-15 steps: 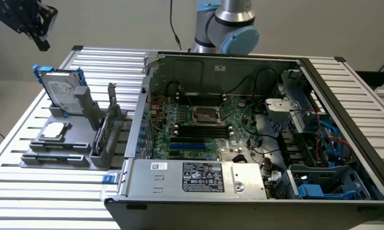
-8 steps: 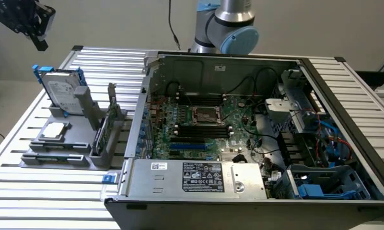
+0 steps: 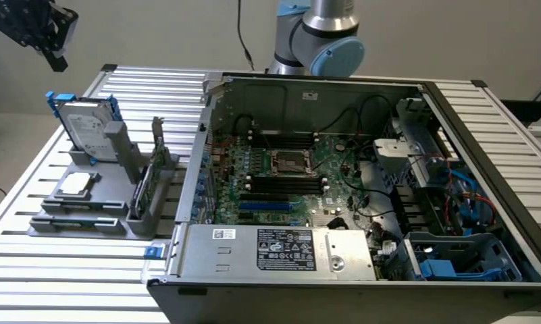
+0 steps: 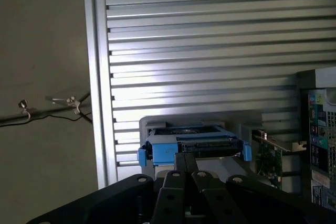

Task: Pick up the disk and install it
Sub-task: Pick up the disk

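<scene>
Near the edge of the tabletop [image 3: 13,229] at the exterior view's left, the hand [image 3: 57,61], pressed together and empty, hangs above the disk [image 3: 88,128], upright in a grey rack [image 3: 76,223]: approach step; grasping calls for spreading first.

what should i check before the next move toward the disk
1. Disk standing upright in the grey holder: ok.
2. Hand above the disk and apart from it: ok.
3. Hand open wide enough to take the disk: not ok, it is shut.
4. Disk in line with the hand, as the wrist view looks down on it: ok.
5. Green circuit card apart from the disk, in its own slot: ok.
6. Free bay for the disk inside the computer case: cannot tell.
</scene>
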